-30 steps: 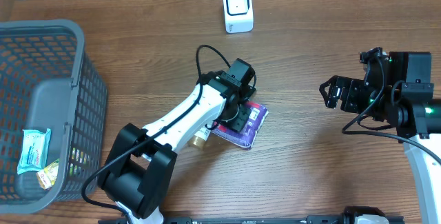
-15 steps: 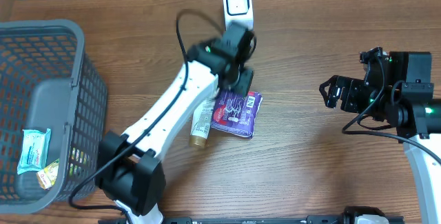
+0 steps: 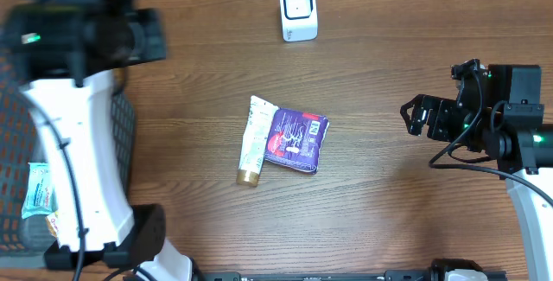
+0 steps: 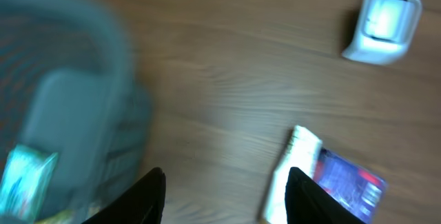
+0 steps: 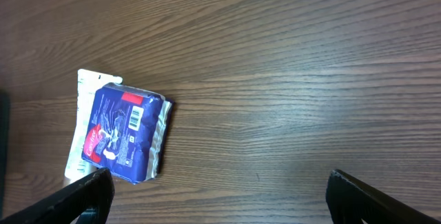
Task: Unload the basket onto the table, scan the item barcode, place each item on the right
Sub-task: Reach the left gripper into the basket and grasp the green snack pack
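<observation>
Table (image 3: 397,220): wooden, and bare between the packet and the scanner, so I judge nothing blocks that path.
Basket (image 3: 119,147): grey mesh at my left, with a teal pouch (image 3: 41,188) inside. My left arm hangs over it and could knock the rim if it drops.
Left gripper (image 4: 226,186): fingers parted, nothing between them.
Right gripper (image 5: 219,182): fingers spread wide, empty, well apart from the packet.
Purple packet (image 3: 296,139): flat at mid-table, barcode (image 5: 134,118) facing up. Probably the item to scan, and a flat grab may slip or cover the code.
Tube (image 3: 255,138): touching the packet's left edge, so it could get dragged along.
Scanner (image 3: 298,10): small and white at the far edge. Easy to tip.
</observation>
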